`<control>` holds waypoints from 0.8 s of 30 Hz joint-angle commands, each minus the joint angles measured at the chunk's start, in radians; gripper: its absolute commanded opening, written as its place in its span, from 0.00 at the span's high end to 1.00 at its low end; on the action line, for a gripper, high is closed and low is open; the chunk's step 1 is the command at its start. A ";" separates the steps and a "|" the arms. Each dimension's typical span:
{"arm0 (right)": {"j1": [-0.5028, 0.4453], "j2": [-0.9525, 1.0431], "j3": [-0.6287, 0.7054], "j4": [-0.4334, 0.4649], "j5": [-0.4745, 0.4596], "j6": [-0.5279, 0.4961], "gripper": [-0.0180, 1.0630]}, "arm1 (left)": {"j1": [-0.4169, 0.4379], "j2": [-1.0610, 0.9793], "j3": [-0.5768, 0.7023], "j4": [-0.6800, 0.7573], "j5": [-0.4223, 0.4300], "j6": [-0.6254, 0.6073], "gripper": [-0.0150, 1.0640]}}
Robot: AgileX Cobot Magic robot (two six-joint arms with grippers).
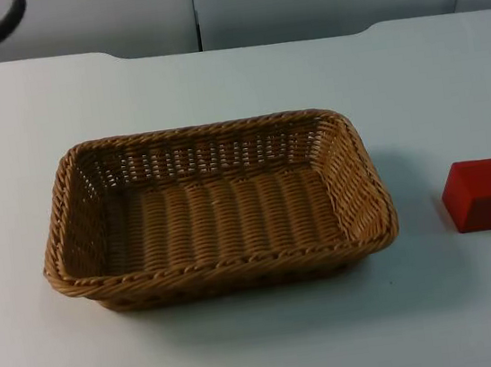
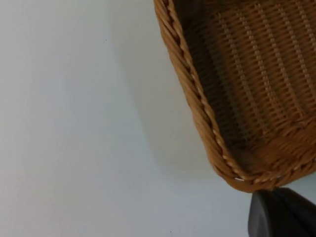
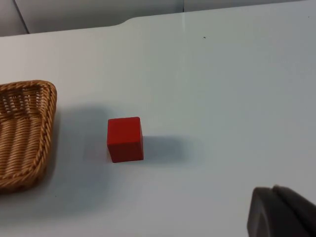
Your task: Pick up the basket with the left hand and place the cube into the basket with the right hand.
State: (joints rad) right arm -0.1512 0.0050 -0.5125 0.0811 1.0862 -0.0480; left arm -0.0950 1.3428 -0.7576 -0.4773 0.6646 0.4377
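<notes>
Resting apart: basket [image 1: 215,207], cube [image 1: 482,195].

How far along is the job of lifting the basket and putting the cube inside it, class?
Nothing looks done yet. The wicker basket sits flat on the white table, with nothing inside it. The red cube rests on the table beside the basket, apart from it. Nothing is in hand: the left wrist view looks onto the basket's rim, the right wrist view onto the cube. Left to do: lift the basket, grasp the cube, place it inside.

Open table [image 1: 240,75] all round the basket [image 1: 213,210] and the cube [image 1: 482,195]; bare gap between them, nothing overhead.
</notes>
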 commanded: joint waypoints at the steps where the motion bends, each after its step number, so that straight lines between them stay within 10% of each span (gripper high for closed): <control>1: 0.002 -0.005 0.005 0.001 -0.006 0.000 0.99 | -0.007 0.024 -0.009 -0.016 -0.018 0.004 0.99; 12: 0.002 -0.005 0.005 0.001 -0.006 0.000 0.99 | -0.012 0.232 -0.111 -0.145 -0.090 0.013 0.40; 24: 0.002 -0.005 0.005 0.001 -0.006 0.000 0.99 | -0.017 0.394 -0.173 -0.140 -0.173 0.115 0.41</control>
State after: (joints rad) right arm -0.1512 0.0050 -0.5125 0.0811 1.0862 -0.0480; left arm -0.1057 1.7175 -0.9223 -0.6081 0.5150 0.5267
